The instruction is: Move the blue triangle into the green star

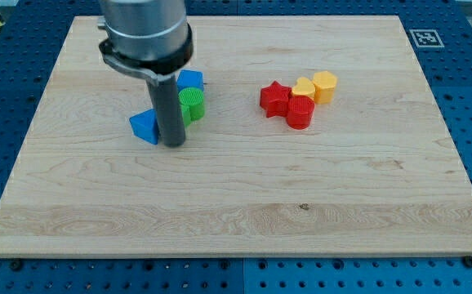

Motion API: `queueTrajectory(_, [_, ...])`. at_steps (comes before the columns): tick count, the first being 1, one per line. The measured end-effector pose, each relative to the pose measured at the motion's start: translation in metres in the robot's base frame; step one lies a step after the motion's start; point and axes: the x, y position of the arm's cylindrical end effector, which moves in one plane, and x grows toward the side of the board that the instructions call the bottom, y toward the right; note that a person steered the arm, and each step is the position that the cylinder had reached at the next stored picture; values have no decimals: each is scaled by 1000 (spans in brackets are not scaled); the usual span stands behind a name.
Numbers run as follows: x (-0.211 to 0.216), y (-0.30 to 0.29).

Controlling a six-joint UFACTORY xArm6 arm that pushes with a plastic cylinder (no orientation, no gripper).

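Note:
The blue triangle [144, 126] lies on the wooden board at the view's left of centre. My tip [173, 144] stands right beside it, on its right side, touching or nearly touching it. The green star [192, 105] sits just up and right of the rod, partly hidden behind it. A blue block [190, 80], shape unclear, sits directly above a green cylinder.
A cluster lies right of centre: a red star [274, 98], a red cylinder-like block [300, 111], a yellow heart [304, 86] and a yellow block [325, 86]. The board's edges [24, 155] border a blue pegboard table.

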Motion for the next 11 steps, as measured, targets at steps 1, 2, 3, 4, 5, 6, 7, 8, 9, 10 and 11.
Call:
queueTrajectory(1, [-7, -16])
queueTrajectory(2, [27, -19])
queueTrajectory(3, [55, -21])
queueTrajectory(4, [38, -62])
queueTrajectory(5, [13, -83])
queueTrajectory(6, [12, -76])
queueTrajectory(7, [-7, -69])
queueTrajectory(8, [-30, -66])
queueTrajectory(9, [-45, -61])
queueTrajectory(10, [-59, -55])
queueTrajectory(11, [-76, -49])
